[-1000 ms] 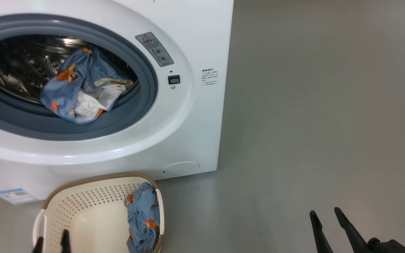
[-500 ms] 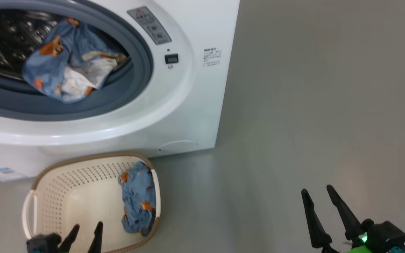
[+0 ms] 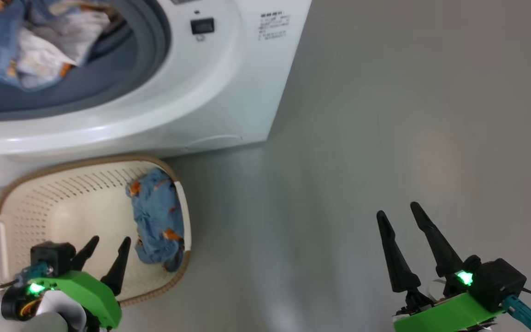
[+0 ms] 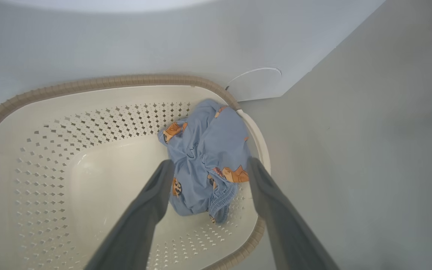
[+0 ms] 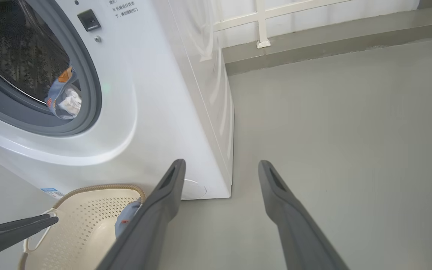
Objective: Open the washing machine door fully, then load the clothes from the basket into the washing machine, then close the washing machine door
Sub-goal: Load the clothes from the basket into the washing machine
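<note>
Left gripper point(image 3: 111, 240) advanced; clothes point(image 3: 157, 216) beyond jaws.

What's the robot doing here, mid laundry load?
It is loading laundry. One blue garment already hangs at the mouth of the washing machine, draped over the grey seal. A second garment lies at the right end of the basket, on the floor in front. The left gripper is open above the basket, aimed at that garment, not yet gripping it. The right gripper is open over bare floor, holding nothing.
</note>
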